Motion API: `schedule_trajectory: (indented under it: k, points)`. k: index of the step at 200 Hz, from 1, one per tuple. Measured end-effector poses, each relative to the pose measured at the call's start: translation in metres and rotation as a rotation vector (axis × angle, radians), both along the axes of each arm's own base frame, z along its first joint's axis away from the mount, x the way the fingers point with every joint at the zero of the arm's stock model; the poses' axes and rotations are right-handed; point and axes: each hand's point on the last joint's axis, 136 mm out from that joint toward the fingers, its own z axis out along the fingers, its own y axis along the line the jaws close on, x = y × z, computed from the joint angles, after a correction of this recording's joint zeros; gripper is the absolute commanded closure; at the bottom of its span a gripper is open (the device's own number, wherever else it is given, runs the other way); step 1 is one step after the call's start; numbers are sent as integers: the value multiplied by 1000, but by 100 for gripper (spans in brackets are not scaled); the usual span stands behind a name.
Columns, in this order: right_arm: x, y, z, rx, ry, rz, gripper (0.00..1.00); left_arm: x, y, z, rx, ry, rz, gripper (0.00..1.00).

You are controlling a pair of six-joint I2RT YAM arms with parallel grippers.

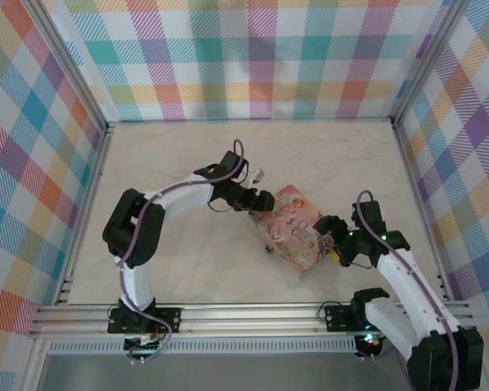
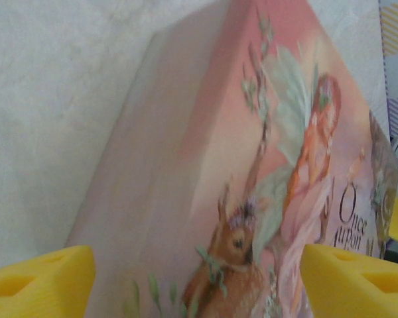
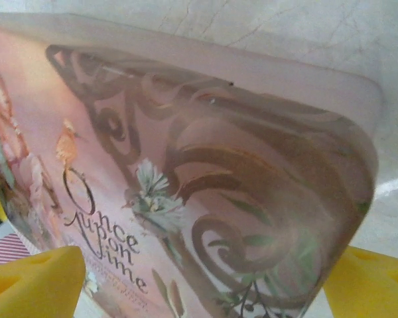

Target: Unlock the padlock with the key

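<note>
Padlock (image 1: 268, 247) lies on counter (image 1: 187, 163), just beside near-left edge of tin (image 1: 297, 226).
From the left tool (image 1: 257, 200) the lock is found toward the bases, and that tool is judged nearer to it than the right tool (image 1: 334, 241). Both tools are spread wide, set astride opp. ends of the tin; contact w/ tin can't be told.

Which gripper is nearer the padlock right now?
Left, by a modest margin. The padlock sits by the floral tin's near-left edge; the left gripper is at the tin's far-left corner, the right gripper across the tin at its right edge.
</note>
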Motion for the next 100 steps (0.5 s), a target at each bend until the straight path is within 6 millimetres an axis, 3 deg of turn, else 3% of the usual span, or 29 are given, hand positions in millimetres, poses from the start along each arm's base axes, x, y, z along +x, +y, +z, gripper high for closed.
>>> schedule_trajectory:
  k: [58, 100]
  points:
    - [45, 9, -2, -34, -1, 48, 23, -20, 32, 3, 43, -36, 85, 27]
    - [89, 21, -3, -70, -29, 125, 29, -27, 52, -1, 75, -39, 168, 31]
